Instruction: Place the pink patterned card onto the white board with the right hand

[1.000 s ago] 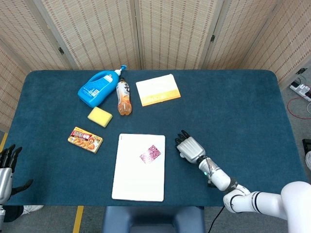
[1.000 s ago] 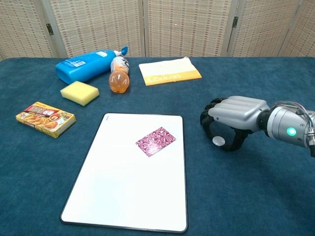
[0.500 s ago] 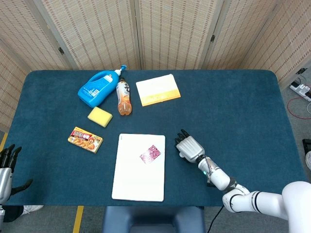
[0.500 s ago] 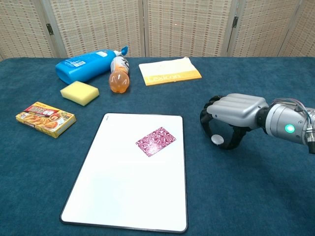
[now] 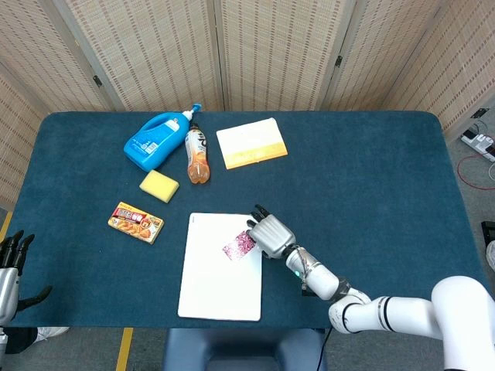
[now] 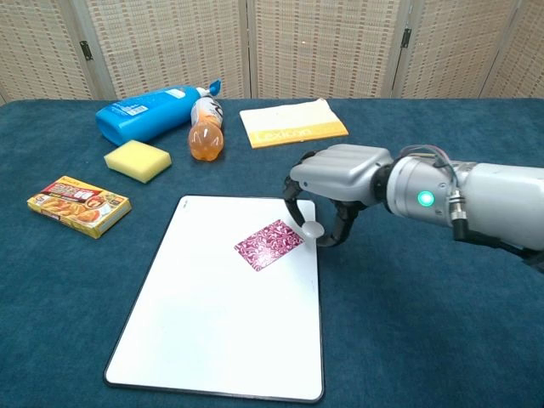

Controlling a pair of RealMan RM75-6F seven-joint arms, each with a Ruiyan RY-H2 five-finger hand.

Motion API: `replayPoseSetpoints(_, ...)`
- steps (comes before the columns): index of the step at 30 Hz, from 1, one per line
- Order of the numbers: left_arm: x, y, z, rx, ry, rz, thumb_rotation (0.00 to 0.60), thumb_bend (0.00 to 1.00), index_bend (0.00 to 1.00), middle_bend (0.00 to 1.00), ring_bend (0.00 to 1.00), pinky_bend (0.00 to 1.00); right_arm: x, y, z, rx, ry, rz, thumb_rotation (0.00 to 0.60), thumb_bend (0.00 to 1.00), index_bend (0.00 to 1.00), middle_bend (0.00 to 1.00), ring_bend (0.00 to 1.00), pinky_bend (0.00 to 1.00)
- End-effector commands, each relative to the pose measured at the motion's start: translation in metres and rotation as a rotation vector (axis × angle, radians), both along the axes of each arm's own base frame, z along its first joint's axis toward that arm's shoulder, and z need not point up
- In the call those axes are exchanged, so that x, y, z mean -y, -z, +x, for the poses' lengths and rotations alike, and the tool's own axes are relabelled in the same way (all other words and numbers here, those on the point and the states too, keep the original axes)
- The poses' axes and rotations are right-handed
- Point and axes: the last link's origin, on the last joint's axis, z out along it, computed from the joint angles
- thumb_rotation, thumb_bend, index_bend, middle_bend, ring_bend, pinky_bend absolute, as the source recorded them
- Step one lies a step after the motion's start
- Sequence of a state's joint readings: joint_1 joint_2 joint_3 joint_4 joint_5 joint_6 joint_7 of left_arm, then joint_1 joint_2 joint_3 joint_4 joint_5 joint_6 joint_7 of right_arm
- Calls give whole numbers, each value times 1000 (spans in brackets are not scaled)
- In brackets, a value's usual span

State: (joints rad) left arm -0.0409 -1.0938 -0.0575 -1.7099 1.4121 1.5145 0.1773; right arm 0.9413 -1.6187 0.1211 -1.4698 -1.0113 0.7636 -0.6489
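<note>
Far left, the left hand [image 5: 11, 267] sits off the table edge with fingers spread, holding nothing. Moving right there's the curry box [image 6: 78, 204], a yellow sponge [image 6: 137, 161], a blue detergent bottle [image 6: 149, 113] and an orange drink bottle [image 6: 205, 128], both lying down. The pink patterned card [image 6: 269, 244] lies flat on the white board [image 6: 212, 331], upper right part. The right hand [image 6: 338, 183] hovers just beside the card, fingers curled in, gripping a small white disc. A yellow cloth [image 6: 292, 122] lies at the back.
</note>
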Motion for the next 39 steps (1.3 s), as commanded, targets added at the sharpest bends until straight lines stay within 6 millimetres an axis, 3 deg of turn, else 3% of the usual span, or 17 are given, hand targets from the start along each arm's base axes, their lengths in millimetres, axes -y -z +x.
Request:
replayPoseSetpoints(1, 1, 0, -2, 2, -7, 0, 600, 207, 87, 51, 31, 0, 2, 16, 23, -6, -16, 14, 600, 344, 500, 265, 115, 0)
replayPoseSetpoints(12, 4, -3, -8, 6, -21, 4, 600, 207, 87, 51, 31, 0, 8, 31, 44, -55, -32, -15, 600, 343, 496, 253, 95, 0)
replayPoseSetpoints(19, 4, -3, -7, 5, -18, 5, 600, 207, 84, 51, 31, 0, 9, 33, 44, -66, -32, -10, 600, 343, 320, 240, 92, 0)
replayPoseSetpoints(25, 2, -2, -6, 4, -14, 1, 600, 207, 83, 51, 31, 0, 10, 25, 40, -48, -25, -20, 600, 343, 297, 236, 90, 0)
replayPoseSetpoints(31, -1, -2, -5, 4, -5, 1, 600, 207, 83, 51, 31, 0, 11, -12, 25, 6, 6, -97, 600, 343, 193, 204, 80, 0)
replayPoseSetpoints(36, -4, 0, -5, 13, -3, 0, 600, 208, 73, 51, 31, 0, 4, -59, -10, 50, 59, -209, 600, 343, 165, 191, 80, 0)
replayPoseSetpoints(39, -6, 1, -5, 10, -2, 2, 600, 207, 69, 51, 31, 0, -11, -93, -45, 65, 102, -286, 600, 344, 164, 178, 84, 0)
